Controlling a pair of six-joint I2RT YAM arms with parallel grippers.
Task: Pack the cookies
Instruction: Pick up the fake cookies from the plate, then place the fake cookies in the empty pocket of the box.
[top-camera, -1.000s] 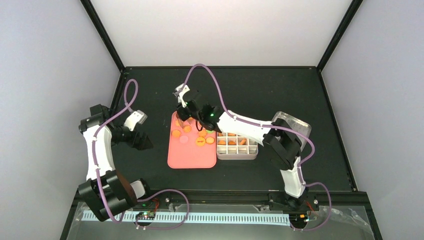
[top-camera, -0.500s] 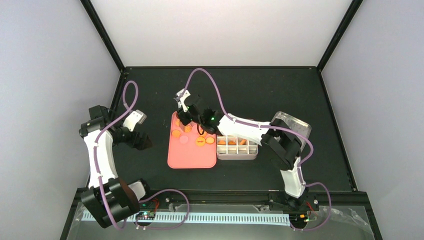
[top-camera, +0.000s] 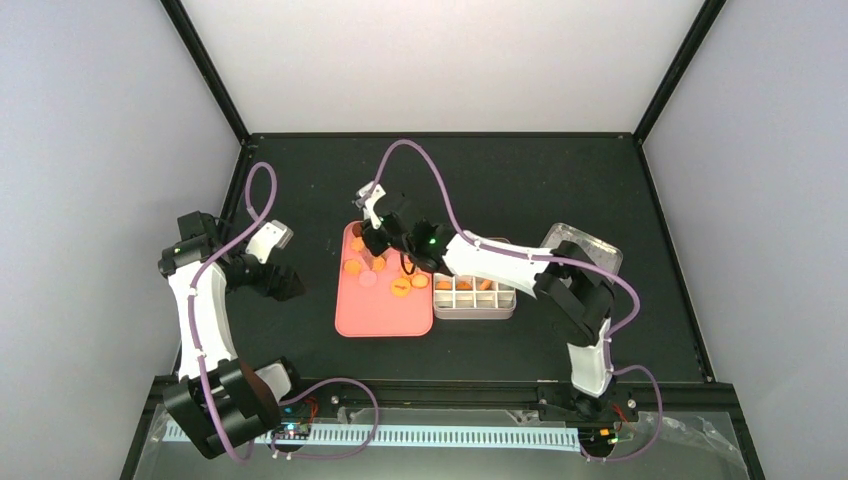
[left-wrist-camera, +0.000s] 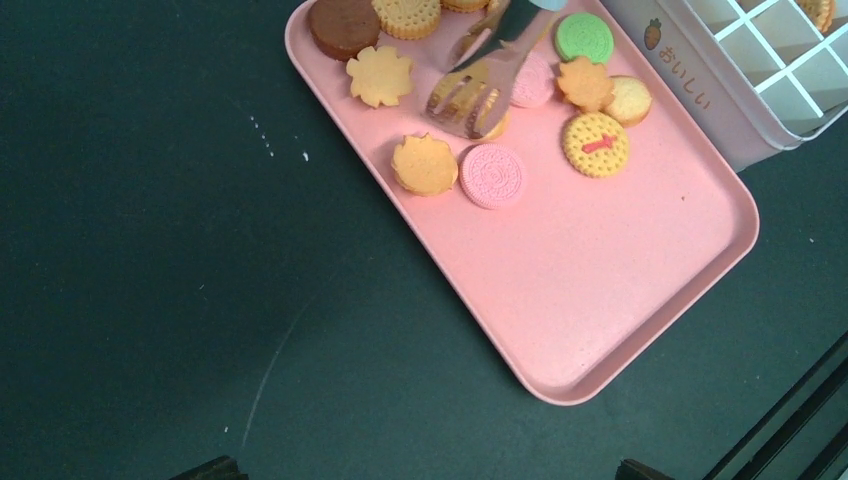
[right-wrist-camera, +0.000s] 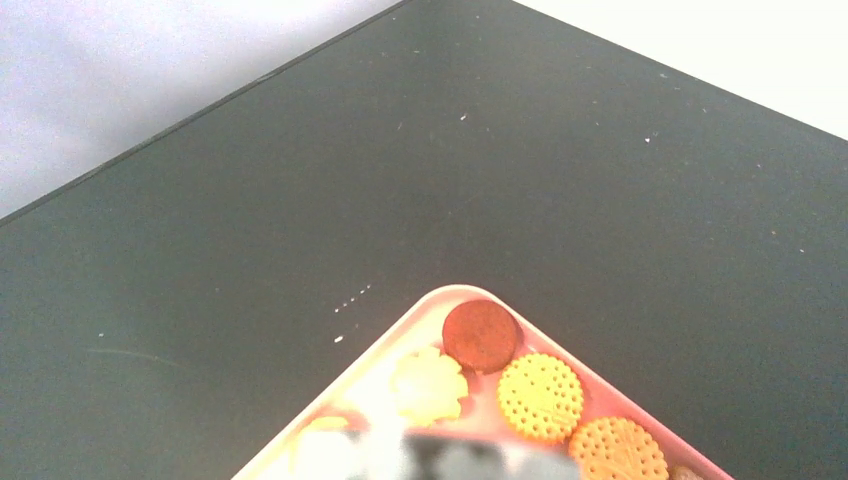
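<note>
Several cookies lie at the far end of the pink tray (top-camera: 383, 310): a dark brown one (left-wrist-camera: 343, 22), orange flower ones (left-wrist-camera: 424, 165), a pink one (left-wrist-camera: 492, 175) and a green one (left-wrist-camera: 584, 36). My right gripper (top-camera: 376, 230) hangs over them, shut on metal tongs (left-wrist-camera: 478, 88), whose tips sit around an orange cookie. In the right wrist view the tongs (right-wrist-camera: 440, 462) are a blur below the brown cookie (right-wrist-camera: 481, 334). My left gripper (top-camera: 287, 284) is open and empty, left of the tray, and its fingertips (left-wrist-camera: 212, 467) show only at the frame's bottom.
A white compartment box (top-camera: 474, 295) holding a few orange cookies stands against the tray's right side; it also shows in the left wrist view (left-wrist-camera: 700, 90). A clear lid (top-camera: 590, 245) lies behind the right arm. The table's far edge runs across the right wrist view.
My right gripper has come down and nearer with the tongs, from above the tray's far edge to the cookies. The left arm has shifted slightly.
</note>
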